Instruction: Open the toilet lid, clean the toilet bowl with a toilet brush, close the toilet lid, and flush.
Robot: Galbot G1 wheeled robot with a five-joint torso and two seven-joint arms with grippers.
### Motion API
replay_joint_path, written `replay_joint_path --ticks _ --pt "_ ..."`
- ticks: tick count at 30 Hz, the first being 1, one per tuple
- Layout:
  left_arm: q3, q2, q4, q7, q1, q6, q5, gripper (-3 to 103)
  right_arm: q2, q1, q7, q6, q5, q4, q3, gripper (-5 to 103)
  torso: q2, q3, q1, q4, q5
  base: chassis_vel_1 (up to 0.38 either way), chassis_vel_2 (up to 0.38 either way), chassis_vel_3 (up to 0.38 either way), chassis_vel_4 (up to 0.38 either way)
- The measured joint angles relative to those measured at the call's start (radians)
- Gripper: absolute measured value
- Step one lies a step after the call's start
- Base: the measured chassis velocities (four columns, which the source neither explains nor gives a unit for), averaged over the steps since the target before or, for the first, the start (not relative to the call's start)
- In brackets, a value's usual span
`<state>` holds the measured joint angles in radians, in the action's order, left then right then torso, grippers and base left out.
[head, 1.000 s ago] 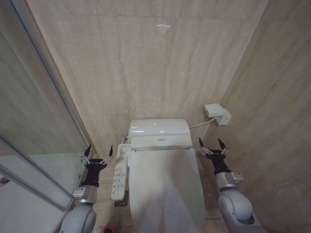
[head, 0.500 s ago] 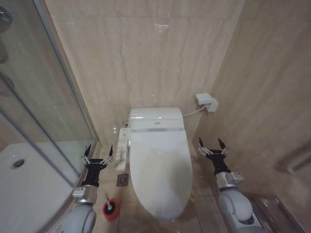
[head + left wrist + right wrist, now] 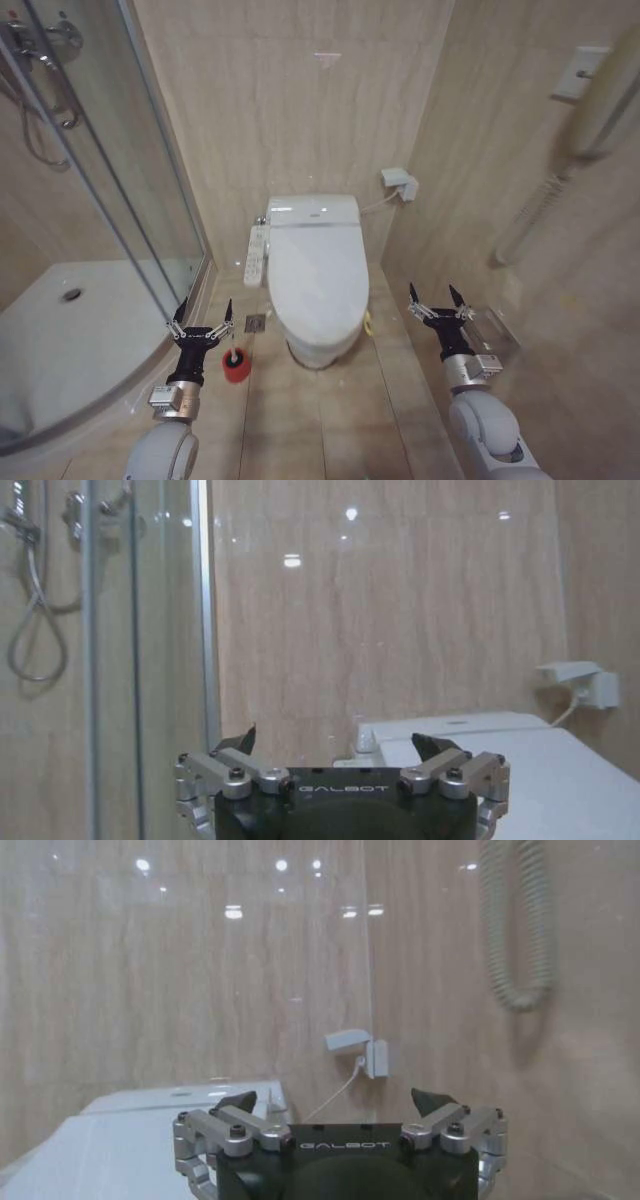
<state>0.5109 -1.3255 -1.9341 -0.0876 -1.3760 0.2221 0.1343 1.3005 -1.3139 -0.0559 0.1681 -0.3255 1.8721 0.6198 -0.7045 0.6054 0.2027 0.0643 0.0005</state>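
The toilet lid (image 3: 318, 268) lies shut over the toilet bowl (image 3: 320, 350) in the middle of the head view, with a yellow strap (image 3: 367, 322) at its front right. The toilet brush (image 3: 232, 356) stands in its red cup (image 3: 234, 373) on the floor, left of the bowl. My left gripper (image 3: 200, 314) is open, raised just left of the brush and apart from it. Right of the bowl, my right gripper (image 3: 438, 297) is open too. The left gripper (image 3: 340, 742) and the lid (image 3: 570, 780) show in the left wrist view, the right gripper (image 3: 335, 1102) and lid (image 3: 120, 1140) in the right wrist view.
A glass shower enclosure (image 3: 120, 200) with a white tray (image 3: 70, 340) stands on the left. A control panel (image 3: 257, 254) hangs on the toilet's left side. A socket box (image 3: 398, 182) is on the wall. A floor drain (image 3: 255, 322) lies by the bowl. A wall handset (image 3: 600, 90) hangs at right.
The whole head view has shifted back: the toilet looks smaller and farther, and the floor, brush and shower tray have come into view. Both grippers hold the same open pose.
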Motion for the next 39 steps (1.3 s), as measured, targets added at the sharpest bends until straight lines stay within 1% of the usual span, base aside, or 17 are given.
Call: replay_joint_path --ticks 1,2,3,4,8,15,20,30,39 --pt "0.0 0.0 0.0 0.0 0.0 0.0 0.0 100 0.0 0.0 0.0 0.0 0.0 0.0 0.0 100 0.0 0.0 -0.001 -0.0003 -0.0004 0.309 -0.292 -0.336 0.32" --pt "0.0 0.0 0.0 0.0 0.0 0.0 0.0 100 0.0 0.0 0.0 0.0 0.0 0.0 0.0 100 0.0 0.0 -0.001 0.0 -0.0011 0.309 -0.28 -0.291 0.31" --pt "0.0 0.0 0.0 0.0 0.0 0.0 0.0 100 0.0 0.0 0.0 0.0 0.0 0.0 0.0 100 0.0 0.0 -0.001 0.0 -0.0011 0.309 -0.28 -0.291 0.31" --pt "0.0 0.0 0.0 0.0 0.0 0.0 0.0 100 0.0 0.0 0.0 0.0 0.0 0.0 0.0 100 0.0 0.0 0.0 -0.0004 -0.0002 0.224 -0.28 -0.221 0.235" --pt "0.0 0.0 0.0 0.0 0.0 0.0 0.0 100 0.0 0.0 0.0 0.0 0.0 0.0 0.0 100 0.0 0.0 -0.001 0.0001 -0.0007 0.105 -0.135 -0.133 0.112" --pt "0.0 0.0 0.0 0.0 0.001 0.0 0.0 100 0.0 0.001 0.0 0.0 0.0 0.0 0.0 100 0.001 0.001 0.002 -0.0006 -0.0004 -0.033 0.03 0.025 -0.011" --pt "0.0 0.0 0.0 0.0 0.001 0.0 0.0 100 0.0 0.0 0.0 0.0 0.0 0.0 0.0 100 0.0 0.0 0.001 -0.0003 -0.0004 0.046 -0.028 -0.035 0.024" --pt "0.0 0.0 0.0 0.0 0.0 0.0 0.0 100 0.0 0.0 0.0 0.0 0.0 0.0 0.0 100 0.0 0.0 -0.001 -0.0001 -0.0005 0.139 -0.14 -0.153 0.153" --pt "0.0 0.0 0.0 0.0 0.0 0.0 0.0 100 0.0 0.0 0.0 0.0 0.0 0.0 0.0 100 0.0 0.0 0.001 -0.0004 -0.0005 -0.026 0.038 0.035 -0.027"
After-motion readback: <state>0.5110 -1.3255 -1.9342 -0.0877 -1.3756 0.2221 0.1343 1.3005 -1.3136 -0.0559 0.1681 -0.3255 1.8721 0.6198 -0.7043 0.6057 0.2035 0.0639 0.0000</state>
